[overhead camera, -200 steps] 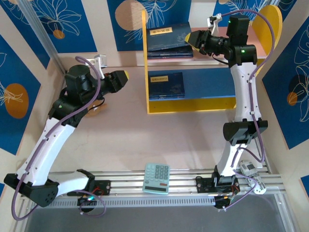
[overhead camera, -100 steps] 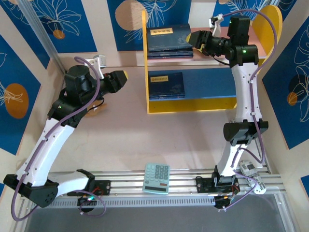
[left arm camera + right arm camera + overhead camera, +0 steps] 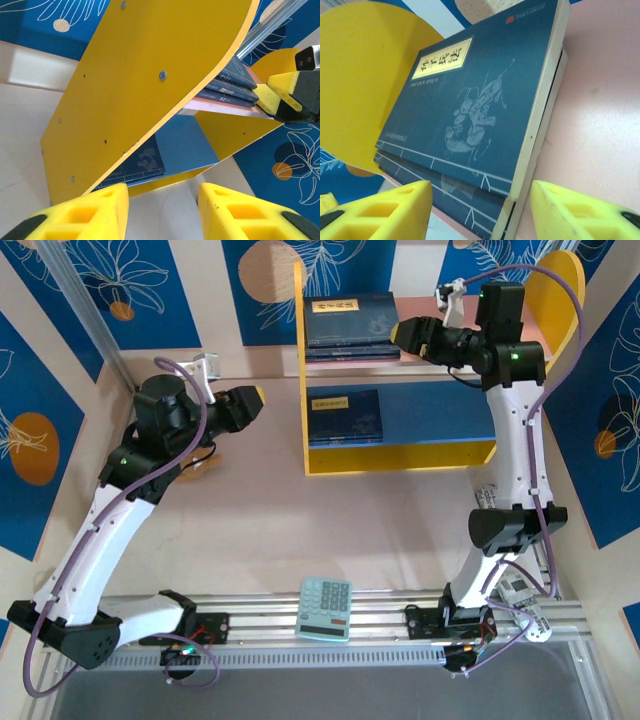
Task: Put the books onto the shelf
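All books [image 3: 350, 318] we see lie on the shelf [image 3: 400, 458], left tool [image 3: 256, 400] and right tool [image 3: 397, 332] both about half open and empty, so we judge the task likely complete.

The right hand [image 3: 403, 332] has shifted slightly rightward, and the top books [image 3: 350, 322] now lie straighter.

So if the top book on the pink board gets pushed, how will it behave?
Probably stiff: the top book lies flat with straight edges. It would likely slide over the book beneath rather than tip, its cover looking smooth. Being thin, it is probably light.
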